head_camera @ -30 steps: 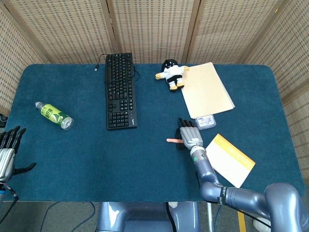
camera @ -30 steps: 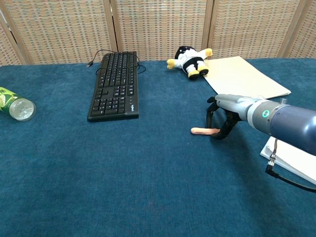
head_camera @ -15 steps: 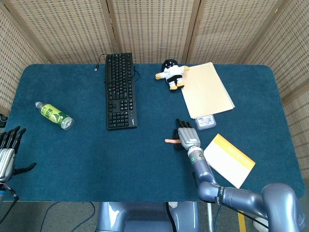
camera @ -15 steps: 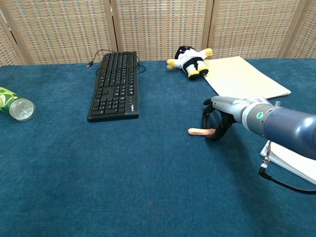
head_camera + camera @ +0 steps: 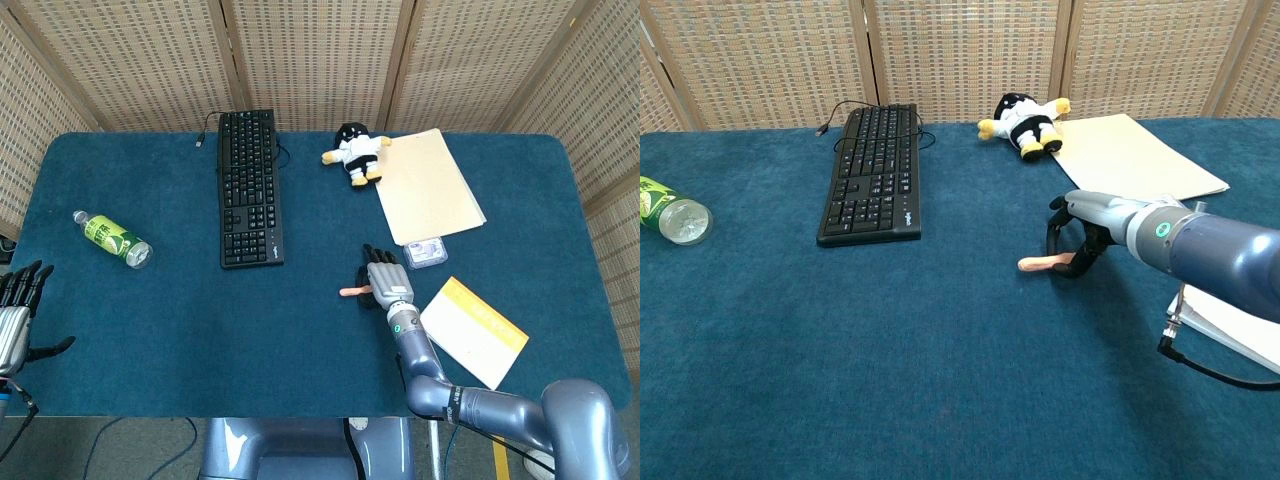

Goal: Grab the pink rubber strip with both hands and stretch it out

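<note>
R hand (image 5: 1077,238) fingers curled down over one end of the small pink rubber strip (image 5: 1038,264), gripping it; rest of strip sticks out to hand's left, lying on blue felt-covered table (image 5: 300,330); yellow-and-white booklet (image 5: 475,330) just right of R hand, small clear plastic case (image 5: 426,250) just beyond it; L hand (image 5: 17,310) well apart at table's near-left edge, fingers spread wide, holding nothing; black computer keyboard (image 5: 873,170) far left of R hand.
</note>
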Tool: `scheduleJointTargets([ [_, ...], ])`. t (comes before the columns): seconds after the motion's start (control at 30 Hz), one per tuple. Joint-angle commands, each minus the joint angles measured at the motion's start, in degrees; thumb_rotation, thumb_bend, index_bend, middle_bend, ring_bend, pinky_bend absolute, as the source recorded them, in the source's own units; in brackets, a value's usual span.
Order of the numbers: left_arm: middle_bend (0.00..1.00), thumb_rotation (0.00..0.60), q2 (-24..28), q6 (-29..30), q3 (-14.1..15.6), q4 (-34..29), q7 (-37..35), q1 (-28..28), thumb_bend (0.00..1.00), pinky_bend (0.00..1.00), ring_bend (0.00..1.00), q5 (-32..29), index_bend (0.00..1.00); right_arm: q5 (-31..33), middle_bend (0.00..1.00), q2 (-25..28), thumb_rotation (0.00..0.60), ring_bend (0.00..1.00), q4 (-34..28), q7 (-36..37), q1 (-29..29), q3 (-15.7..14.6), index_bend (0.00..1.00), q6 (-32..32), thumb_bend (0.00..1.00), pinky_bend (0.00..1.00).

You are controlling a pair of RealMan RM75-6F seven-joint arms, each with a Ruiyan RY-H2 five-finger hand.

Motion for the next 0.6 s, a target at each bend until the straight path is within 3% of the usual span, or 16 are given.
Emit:
scheduleJointTargets([
  [0.03,0.0,0.6,0.0,-0.05,-0.02,0.03,-0.13,-0.02,0.0,0.0,0.0,-0.05,0.0,-0.43,0.06,1.69,0.6,0.0,-3.05,1.99,-0.41,1.37,0.63,-0.63,0.59,0.0],
  [0.33,0.0,0.6,0.3,-0.41,-0.46,-0.06,-2.0,-0.26,0.0,0.0,0.0,-0.34,0.0,2.67,0.09,5.67,0.6,0.0,-11.24,7.22,1.02,7.25,0.65,-4.22,0.59,0.0],
  [0.6,0.0,0.6,2.93,-0.62,-1.91,-1.77,-3.71,-3.16,0.0,0.0,0.0,3.59,0.0,12.04,0.1,6.08,0.6,0.0,-14.55,9.79,7.51,13.34,0.65,-7.05,0.59,0.0],
])
